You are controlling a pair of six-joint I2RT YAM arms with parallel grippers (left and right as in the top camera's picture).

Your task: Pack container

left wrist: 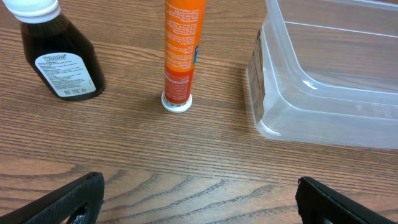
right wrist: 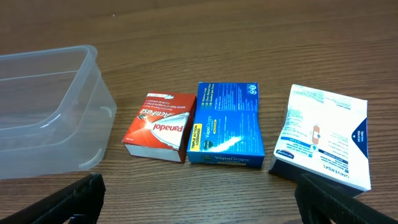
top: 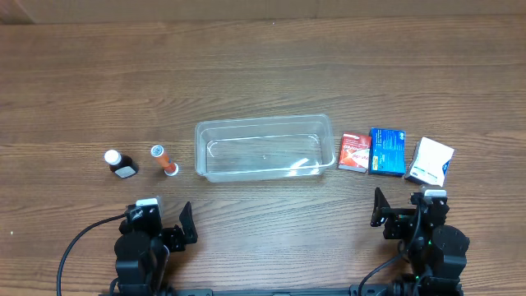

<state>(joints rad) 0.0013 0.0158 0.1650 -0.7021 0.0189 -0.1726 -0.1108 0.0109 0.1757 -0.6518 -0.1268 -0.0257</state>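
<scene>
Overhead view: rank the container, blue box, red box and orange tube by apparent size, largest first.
1. container, by far the largest
2. blue box
3. red box, only slightly smaller than the blue one
4. orange tube, clearly the smallest

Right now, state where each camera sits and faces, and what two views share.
Overhead: above the wooden table, looking straight down at the clear plastic rectangular container; left gripper and right gripper, open, at the bottom edge.
Left wrist: low, facing the dark brown white-capped bottle, the upright orange tube and the container's end; its black fingers at bottom corners.
Right wrist: low, facing the red box, blue box and white box; its fingers at bottom corners.
Shared: both wrist views catch the container, opposite ends.
</scene>
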